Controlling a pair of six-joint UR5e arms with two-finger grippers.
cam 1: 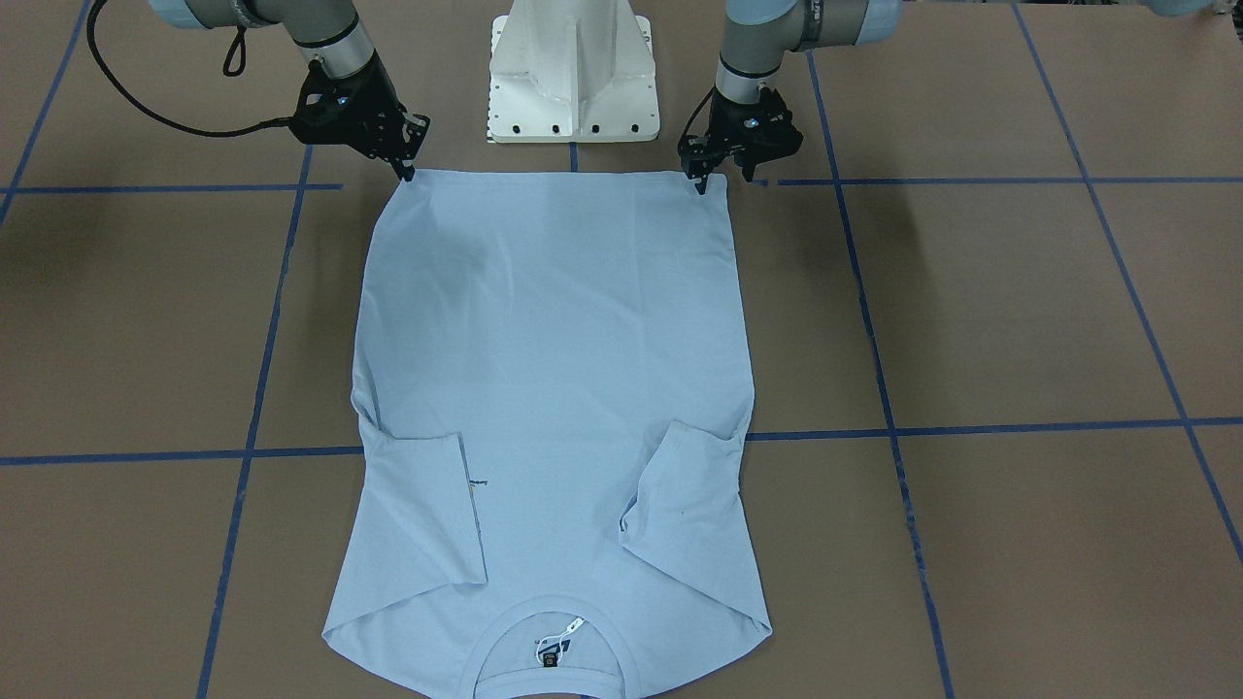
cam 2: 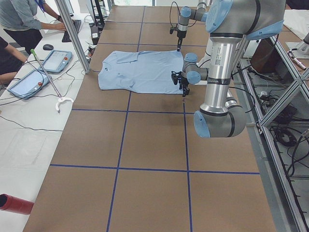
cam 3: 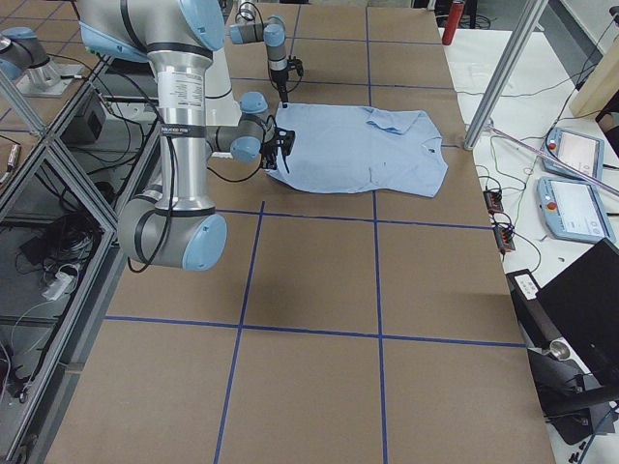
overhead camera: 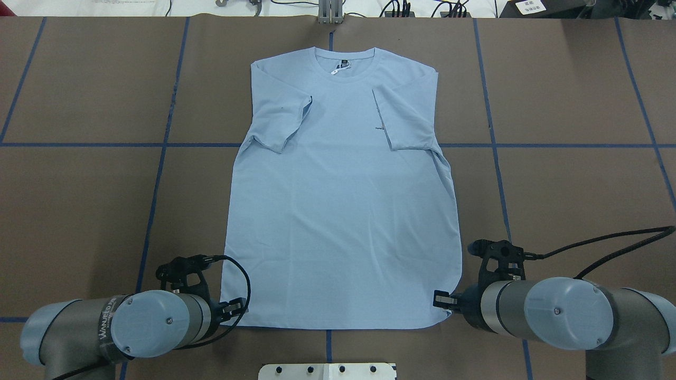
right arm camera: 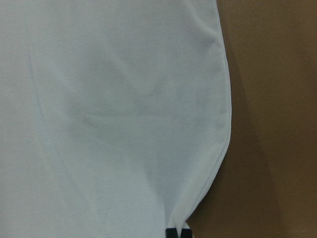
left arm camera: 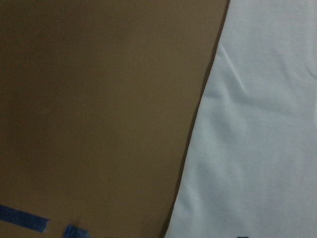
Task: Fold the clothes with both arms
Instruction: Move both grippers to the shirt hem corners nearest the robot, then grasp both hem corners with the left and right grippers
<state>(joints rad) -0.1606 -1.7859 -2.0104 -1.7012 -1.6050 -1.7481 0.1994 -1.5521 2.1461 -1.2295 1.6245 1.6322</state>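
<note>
The pale light-blue T-shirt (cam 1: 554,340) lies flat on the brown table, collar away from the robot and both short sleeves folded in over the chest (overhead camera: 338,200). My left gripper (cam 1: 723,181) is open at the shirt's near hem corner, one finger at the cloth and one outside it. The left wrist view shows only the shirt's edge (left arm camera: 262,148), no fingers. My right gripper (cam 1: 406,175) is at the other near hem corner. In the right wrist view its fingertips (right arm camera: 171,233) are pinched together on the hem (right arm camera: 124,109). Both arms are low over the table (overhead camera: 441,300).
The white pedestal base (cam 1: 573,78) stands between the arms just behind the hem. Blue tape lines (overhead camera: 158,179) cross the table. Past the collar end, an operator (cam 2: 21,19), tablets (cam 2: 55,60) and a post (cam 2: 72,34) line the edge.
</note>
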